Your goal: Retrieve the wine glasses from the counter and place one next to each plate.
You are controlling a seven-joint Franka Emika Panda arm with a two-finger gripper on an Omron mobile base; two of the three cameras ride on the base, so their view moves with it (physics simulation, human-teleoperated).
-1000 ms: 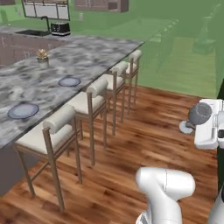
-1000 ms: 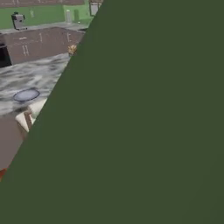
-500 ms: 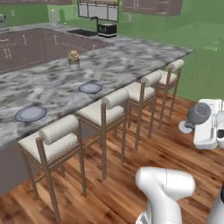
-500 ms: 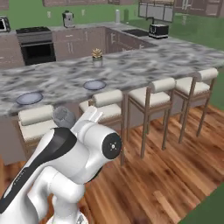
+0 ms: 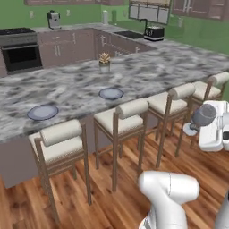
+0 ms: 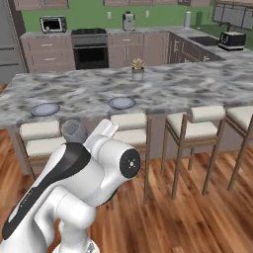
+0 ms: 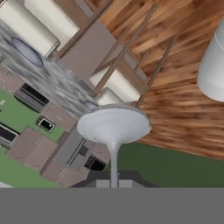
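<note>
**The glass could slip or bump on the way**

The pincer [image 7: 113, 183] is shut tight on the thin stem of a glass [image 7: 114, 127]. In the hand view the round foot of the glass faces the camera. In the left base view the glass [image 5: 202, 117] is up in the air beside the arm, over the wood floor [image 5: 112, 201], well apart from the table [image 5: 147, 71]. The right base view shows the glass [image 6: 74, 131] near the arm's wrist.

Two plates wait on the table. One plate [image 5: 43, 112] lies near the left end. The other plate [image 5: 111, 93] lies nearer the middle. No glass stands by either plate yet.

What could go wrong? The stem is thin and smooth, so the glass might slide or tip in the grip if the arm swings fast. If it falls here, it lands on the hard floor. The stools [image 5: 123, 117] stand in a row between the robot and the table, so a low reach could knock the glass on a stool back. The plant [image 5: 104, 61] stands beyond the middle plate, and a long reach might hit it. Set down tilted, the glass could topple onto a plate.
</note>
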